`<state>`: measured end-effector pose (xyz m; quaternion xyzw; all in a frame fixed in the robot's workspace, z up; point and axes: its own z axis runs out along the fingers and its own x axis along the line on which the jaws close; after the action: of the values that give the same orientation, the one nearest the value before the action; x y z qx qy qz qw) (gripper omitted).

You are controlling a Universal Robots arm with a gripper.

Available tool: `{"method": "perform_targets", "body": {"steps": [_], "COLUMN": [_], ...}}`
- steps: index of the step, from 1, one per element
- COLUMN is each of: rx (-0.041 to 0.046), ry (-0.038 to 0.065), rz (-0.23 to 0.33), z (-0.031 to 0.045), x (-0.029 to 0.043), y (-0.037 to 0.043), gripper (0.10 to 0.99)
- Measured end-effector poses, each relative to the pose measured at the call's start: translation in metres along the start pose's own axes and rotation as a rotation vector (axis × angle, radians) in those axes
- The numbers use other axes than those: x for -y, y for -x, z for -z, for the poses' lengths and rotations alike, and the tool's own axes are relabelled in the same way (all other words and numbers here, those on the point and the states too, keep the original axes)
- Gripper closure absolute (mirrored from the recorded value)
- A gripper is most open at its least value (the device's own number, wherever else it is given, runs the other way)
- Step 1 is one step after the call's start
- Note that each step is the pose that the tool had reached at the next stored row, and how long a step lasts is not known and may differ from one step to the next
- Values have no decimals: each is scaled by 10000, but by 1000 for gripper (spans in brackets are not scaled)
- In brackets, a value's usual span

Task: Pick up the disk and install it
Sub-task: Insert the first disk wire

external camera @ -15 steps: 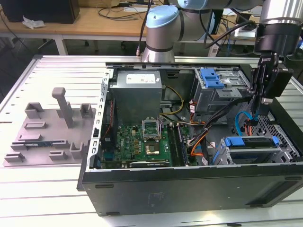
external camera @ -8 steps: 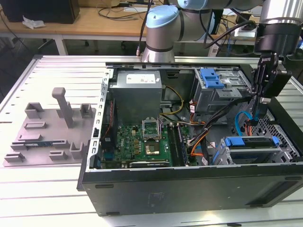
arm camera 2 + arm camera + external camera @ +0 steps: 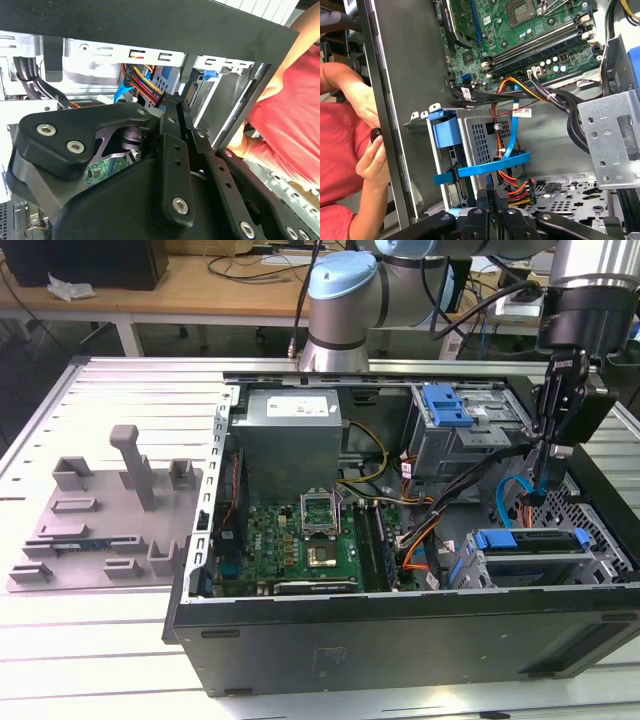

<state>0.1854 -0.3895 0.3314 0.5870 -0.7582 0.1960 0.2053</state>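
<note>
The disk lies in the drive bay at the near corner of the open computer case, at the exterior view's right. Its blue rail runs along the top. My gripper hangs at a slant just above the bay's far edge, beside a looping blue cable. In both wrist views the two black fingers are nearly closed, most likely on something thin. Their tips sit close to a bundle of red, yellow and orange wires next to the blue-framed bay.
A person in a red top stands right outside the case wall, one hand at its edge. Inside are the grey power-supply box, the green motherboard and an upper cage with a blue latch. A grey fixture plate lies on the table.
</note>
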Motion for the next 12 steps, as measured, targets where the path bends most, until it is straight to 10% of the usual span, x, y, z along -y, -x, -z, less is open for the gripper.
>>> {"method": "perform_targets", "body": {"steps": [8,12], "rx": [792,912], "ry": [109,89], "rz": [102,163], "z": [-50,-64], "x": [16,19], "y": [-110,-175], "gripper": [922,922]}}
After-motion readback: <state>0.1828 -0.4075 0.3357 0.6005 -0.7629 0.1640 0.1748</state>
